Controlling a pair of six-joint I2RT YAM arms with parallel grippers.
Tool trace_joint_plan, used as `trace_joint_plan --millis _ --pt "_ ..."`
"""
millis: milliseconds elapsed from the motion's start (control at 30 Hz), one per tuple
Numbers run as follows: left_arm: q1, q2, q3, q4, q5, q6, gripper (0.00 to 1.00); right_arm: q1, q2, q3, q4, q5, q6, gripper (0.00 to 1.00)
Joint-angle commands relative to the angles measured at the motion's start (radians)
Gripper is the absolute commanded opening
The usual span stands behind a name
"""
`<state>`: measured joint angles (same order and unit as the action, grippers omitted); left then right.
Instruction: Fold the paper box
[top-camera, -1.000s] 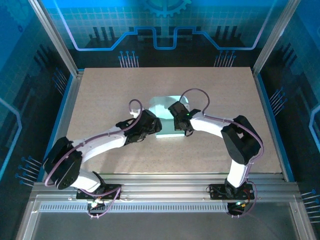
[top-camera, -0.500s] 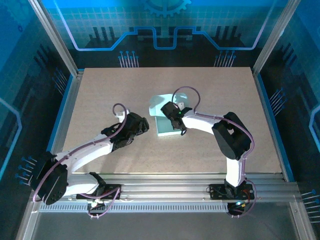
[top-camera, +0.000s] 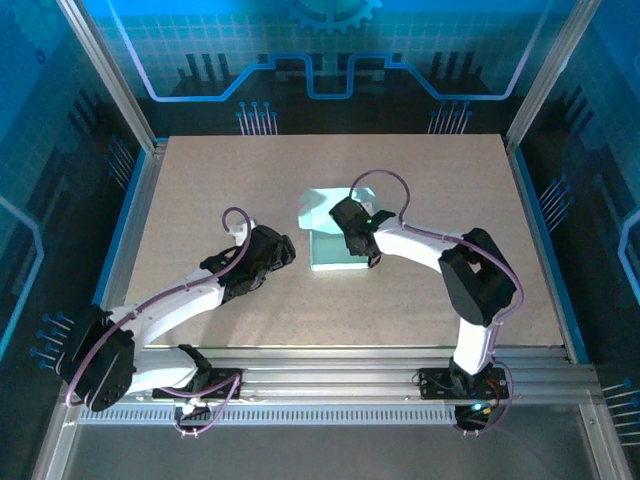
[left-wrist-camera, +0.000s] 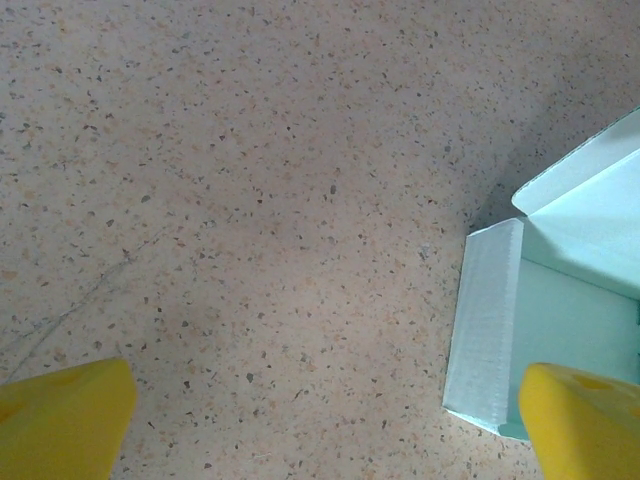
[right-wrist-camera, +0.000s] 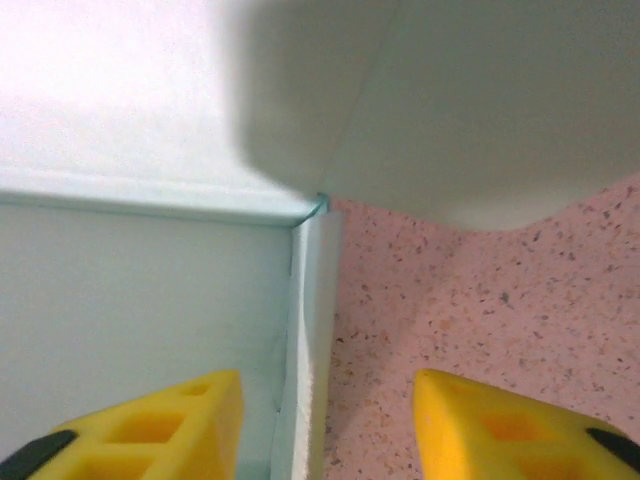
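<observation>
The right hand (right-wrist-camera: 325, 425) is the nearer. Its parted fingers straddle a side wall (right-wrist-camera: 312, 320) of the paper box (top-camera: 332, 255), one inside the box and one outside over the surface (right-wrist-camera: 480, 300). The left hand (left-wrist-camera: 325, 420) is spread wide, and the box lies off to its right, its wall running ahead.

1. A speckled tan table (top-camera: 200, 180) takes up the middle of the overhead view. The left wrist view shows its surface (left-wrist-camera: 250, 200) with dark flecks and a faint scratch.
2. Blue strips (top-camera: 118, 240) edge its left and right sides.
3. Slanting aluminium posts (top-camera: 105, 72) rise at the far corners.
4. Behind them, a blue backdrop (top-camera: 450, 40) carries circuit-like lines and what seems to be a gear motif (top-camera: 330, 12), cut off at the top.
5. A ribbed metal rail (top-camera: 330, 385) runs along the near edge.
</observation>
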<state>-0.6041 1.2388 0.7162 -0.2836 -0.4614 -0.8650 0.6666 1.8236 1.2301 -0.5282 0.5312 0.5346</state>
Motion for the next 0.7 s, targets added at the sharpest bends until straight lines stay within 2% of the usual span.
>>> trace_joint_plan --millis 0,67,133,333,467,533,667 --pt "0.007 0.017 -0.007 0.023 0.016 0.009 0.99 -0.021 -0.078 -0.029 0.013 -0.052 -0.021 0.6" --pt "0.007 0.017 -0.007 0.048 0.034 0.058 0.99 -0.038 -0.13 -0.071 0.069 -0.113 -0.058 0.68" --pt "0.007 0.0 -0.002 0.06 0.066 0.161 0.99 -0.058 -0.18 -0.11 0.131 -0.198 -0.14 0.73" --pt "0.067 -0.108 -0.004 0.048 0.092 0.325 0.99 -0.171 -0.333 -0.209 0.235 -0.433 -0.306 0.82" --pt "0.074 -0.135 0.022 0.05 0.097 0.446 0.99 -0.259 -0.414 -0.262 0.288 -0.533 -0.349 0.84" --pt "0.076 -0.128 0.051 0.036 0.113 0.509 0.99 -0.314 -0.432 -0.27 0.302 -0.634 -0.379 0.85" --pt "0.096 -0.09 0.119 0.028 0.263 0.672 0.99 -0.429 -0.443 -0.258 0.321 -0.813 -0.406 0.83"
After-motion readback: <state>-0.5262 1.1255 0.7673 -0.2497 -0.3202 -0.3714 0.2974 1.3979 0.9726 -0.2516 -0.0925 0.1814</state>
